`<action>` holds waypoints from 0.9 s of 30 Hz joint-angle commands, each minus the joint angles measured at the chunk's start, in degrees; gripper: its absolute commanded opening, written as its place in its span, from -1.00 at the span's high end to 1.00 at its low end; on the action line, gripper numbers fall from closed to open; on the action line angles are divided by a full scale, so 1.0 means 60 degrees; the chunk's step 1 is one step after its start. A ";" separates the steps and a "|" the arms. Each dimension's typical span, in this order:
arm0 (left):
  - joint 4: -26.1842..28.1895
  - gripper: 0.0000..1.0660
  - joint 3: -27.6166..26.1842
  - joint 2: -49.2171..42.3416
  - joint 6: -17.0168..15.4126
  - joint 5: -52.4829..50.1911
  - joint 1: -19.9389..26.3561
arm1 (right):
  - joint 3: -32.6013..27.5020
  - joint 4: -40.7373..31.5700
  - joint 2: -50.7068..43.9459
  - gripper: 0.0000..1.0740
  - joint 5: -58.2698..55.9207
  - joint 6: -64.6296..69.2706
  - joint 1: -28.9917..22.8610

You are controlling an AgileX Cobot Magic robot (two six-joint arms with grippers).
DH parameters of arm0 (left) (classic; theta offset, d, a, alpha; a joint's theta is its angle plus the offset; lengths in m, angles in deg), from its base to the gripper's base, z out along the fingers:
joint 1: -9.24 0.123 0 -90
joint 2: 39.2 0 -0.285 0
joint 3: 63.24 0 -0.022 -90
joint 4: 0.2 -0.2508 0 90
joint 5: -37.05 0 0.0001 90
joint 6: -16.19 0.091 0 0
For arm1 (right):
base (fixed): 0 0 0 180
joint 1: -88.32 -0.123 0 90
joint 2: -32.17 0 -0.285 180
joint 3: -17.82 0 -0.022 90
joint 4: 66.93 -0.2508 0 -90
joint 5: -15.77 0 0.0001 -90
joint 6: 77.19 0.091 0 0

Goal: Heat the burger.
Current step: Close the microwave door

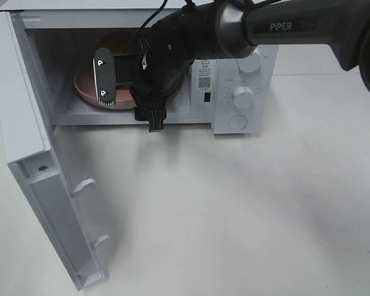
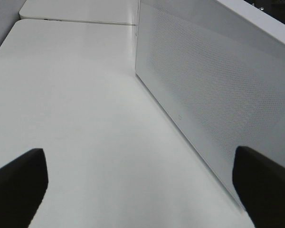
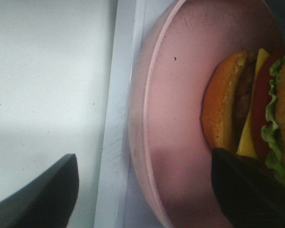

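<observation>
The burger (image 3: 256, 109) lies on a round pink plate (image 3: 175, 95) inside the open microwave (image 1: 200, 86). In the exterior high view its brown bun (image 1: 120, 42) shows behind my right gripper (image 1: 108, 80), which reaches into the cavity over the plate (image 1: 81, 86). In the right wrist view my right gripper (image 3: 142, 199) is open, its fingers wide apart on either side of the plate's rim. One finger (image 3: 247, 194) is over the plate beside the burger, the other (image 3: 42, 190) outside the rim. My left gripper (image 2: 140, 190) is open and empty above the table.
The microwave door (image 1: 55, 203) hangs open at the left; its meshed outer face (image 2: 213, 90) stands close beside my left gripper. Two knobs (image 1: 242, 97) sit on the control panel at the right. White tabletop (image 1: 234, 209) spreads in front.
</observation>
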 commanded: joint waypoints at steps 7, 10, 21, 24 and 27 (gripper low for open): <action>-0.0038 -0.83 0.0010 -0.0076 -0.0048 0.0019 0.0010 | -0.1213 -0.0086 -0.0850 -0.42 0.0879 0.0010 0.0000; -0.0038 -0.83 0.0010 -0.0076 -0.0048 0.0019 0.0010 | -0.1690 -0.0086 -0.1089 -0.42 0.1070 0.0010 0.0000; -0.0038 -0.83 0.0010 -0.0076 -0.0048 0.0019 0.0010 | -0.3209 0.0134 -0.2120 -0.42 0.2091 0.0019 -0.0105; -0.0038 -0.83 0.0010 -0.0076 -0.0048 0.0019 0.0010 | -0.3686 0.0134 -0.2445 -0.42 0.2445 0.0019 -0.0105; -0.0038 -0.83 0.0010 -0.0076 -0.0048 0.0019 0.0010 | -0.4221 0.0134 -0.2798 -0.42 0.2683 0.0019 -0.0105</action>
